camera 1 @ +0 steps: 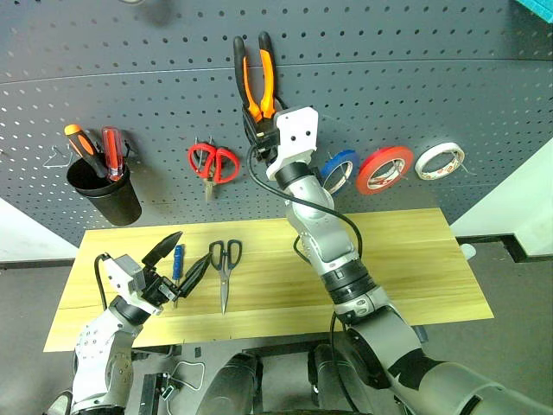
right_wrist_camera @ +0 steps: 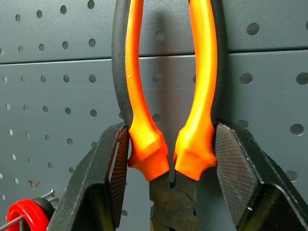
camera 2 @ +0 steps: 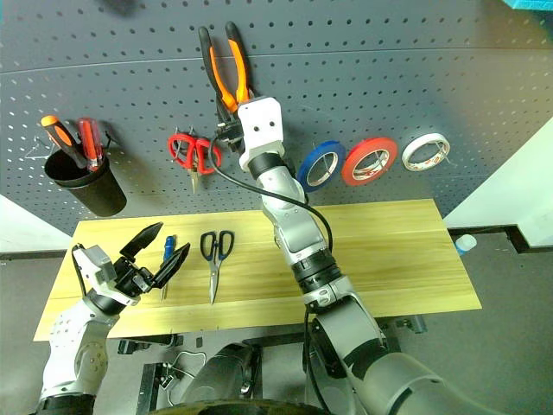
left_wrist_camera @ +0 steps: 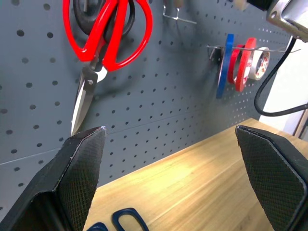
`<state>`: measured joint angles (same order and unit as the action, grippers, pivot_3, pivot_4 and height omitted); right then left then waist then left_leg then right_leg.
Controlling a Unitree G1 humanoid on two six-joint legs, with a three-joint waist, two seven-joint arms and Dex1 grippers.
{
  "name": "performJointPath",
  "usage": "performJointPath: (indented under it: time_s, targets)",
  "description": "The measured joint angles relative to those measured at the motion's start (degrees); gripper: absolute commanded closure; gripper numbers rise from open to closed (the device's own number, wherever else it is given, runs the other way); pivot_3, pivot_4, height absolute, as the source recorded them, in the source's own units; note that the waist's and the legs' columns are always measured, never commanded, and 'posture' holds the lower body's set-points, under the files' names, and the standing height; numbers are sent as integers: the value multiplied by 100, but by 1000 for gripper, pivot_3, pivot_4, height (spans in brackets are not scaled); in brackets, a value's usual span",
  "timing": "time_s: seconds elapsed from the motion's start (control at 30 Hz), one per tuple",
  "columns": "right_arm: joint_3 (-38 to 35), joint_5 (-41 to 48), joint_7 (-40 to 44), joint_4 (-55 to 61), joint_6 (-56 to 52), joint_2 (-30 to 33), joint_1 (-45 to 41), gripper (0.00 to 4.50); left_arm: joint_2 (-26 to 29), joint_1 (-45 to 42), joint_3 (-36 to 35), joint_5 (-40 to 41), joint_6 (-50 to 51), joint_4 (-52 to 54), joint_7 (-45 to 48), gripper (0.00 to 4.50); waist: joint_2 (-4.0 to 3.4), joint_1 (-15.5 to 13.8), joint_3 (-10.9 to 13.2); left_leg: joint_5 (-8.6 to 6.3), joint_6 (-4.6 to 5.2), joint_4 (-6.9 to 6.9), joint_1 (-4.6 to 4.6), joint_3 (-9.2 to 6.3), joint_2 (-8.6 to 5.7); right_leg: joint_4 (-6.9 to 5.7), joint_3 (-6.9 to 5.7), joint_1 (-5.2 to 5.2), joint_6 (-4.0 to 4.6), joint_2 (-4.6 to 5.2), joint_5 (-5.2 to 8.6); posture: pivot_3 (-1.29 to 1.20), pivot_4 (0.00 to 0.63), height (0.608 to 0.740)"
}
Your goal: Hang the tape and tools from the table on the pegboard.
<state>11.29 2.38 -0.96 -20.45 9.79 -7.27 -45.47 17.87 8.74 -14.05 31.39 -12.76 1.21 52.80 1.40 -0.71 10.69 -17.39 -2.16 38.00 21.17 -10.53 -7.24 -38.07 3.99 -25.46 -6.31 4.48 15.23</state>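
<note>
The orange-and-black pliers [camera 1: 259, 82] stand handles-up against the dark grey pegboard [camera 1: 432, 78]. My right gripper [camera 1: 262, 130] is shut on them just above the pivot; in the right wrist view both pads press the handle bases [right_wrist_camera: 197, 96]. The red-orange tape [camera 1: 384, 169] hangs on a pegboard hook between two other rolls. On the wooden table [camera 1: 406, 259] lie the dark-handled scissors [camera 1: 225, 259] and the small blue screwdriver [camera 1: 178, 258]. My left gripper [camera 1: 192, 245] hovers open over the screwdriver, with nothing between its fingers.
A black cup [camera 1: 108, 194] holding an orange and a red screwdriver hangs at the board's left. Red-handled scissors [camera 1: 213, 162] hang beside it. A blue roll [camera 1: 339, 169] and a white roll [camera 1: 439, 160] flank the red tape.
</note>
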Motion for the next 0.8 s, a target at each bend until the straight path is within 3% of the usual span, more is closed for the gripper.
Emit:
performJointPath:
  time_s: [0.8]
  targets:
    - [-239,-108,-50,-525,282,13,-187,2259,61,-21,2,47,132,113,-30,0,-23,-11,14,5,-5,0,-10,-11,24,-1,-2,5,33,-38,-40,143,187,739]
